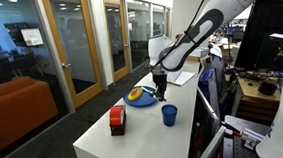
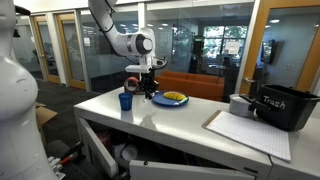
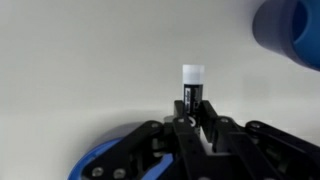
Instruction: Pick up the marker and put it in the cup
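The gripper has its two black fingers pressed in from either side on the marker. The marker's dark barrel sits between them and its white cap points away from the wrist camera, over the bare white table. In the wrist view the cup is a blurred blue shape at the upper right corner, apart from the marker. A curved edge of the blue plate shows at the lower left beside the gripper body. In both exterior views the arm reaches down so that the gripper hangs low over the table, just beside the plate, which carries a yellow item. The marker is too small to make out in those views, so whether its tip touches the tabletop cannot be told. The cup stands upright near the plate, and a red-and-black box stands close by. Farther along the table in an exterior view lie a sheet of paper and a black container lettered "Trash".
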